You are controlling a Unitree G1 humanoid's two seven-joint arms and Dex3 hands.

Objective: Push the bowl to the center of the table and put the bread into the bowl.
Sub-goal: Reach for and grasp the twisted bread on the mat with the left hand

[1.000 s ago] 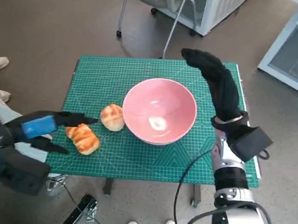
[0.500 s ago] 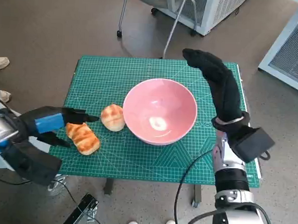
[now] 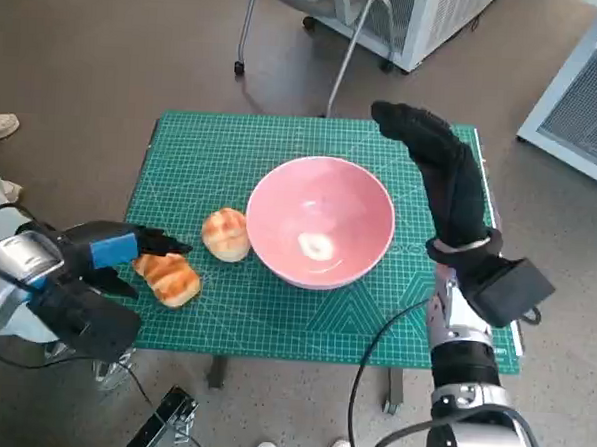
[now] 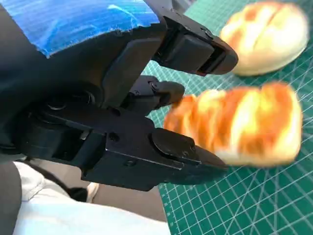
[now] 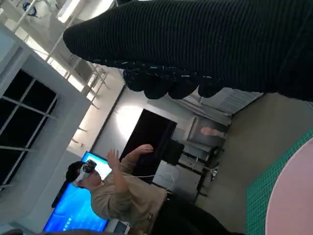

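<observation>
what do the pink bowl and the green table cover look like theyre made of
The pink bowl looks like glossy plastic or glazed ceramic: a bright highlight sits on its smooth inside, and the pictures cannot settle which. The green table cover looks like a matte rubbery or vinyl cutting mat, judging by its printed pale grid lines and dull, even surface.

We are in a robotics laboratory or test room, not a home. The small table (image 3: pixel 173 329) is covered with a green cutting mat (image 3: pixel 274 312) printed with a grid, standing on a plain brown floor (image 3: pixel 107 53). A wheeled chair base (image 3: pixel 289 23) and a white ventilated equipment cabinet (image 3: pixel 429 20) stand beyond it. Loose black cables (image 3: pixel 372 358) hang along the robot's forearm. In the right wrist view we see a standing person (image 5: pixel 122 196) wearing a headset with both hands raised, beside a glowing blue screen (image 5: pixel 78 210), under bright ceiling lights (image 5: pixel 68 10).
</observation>
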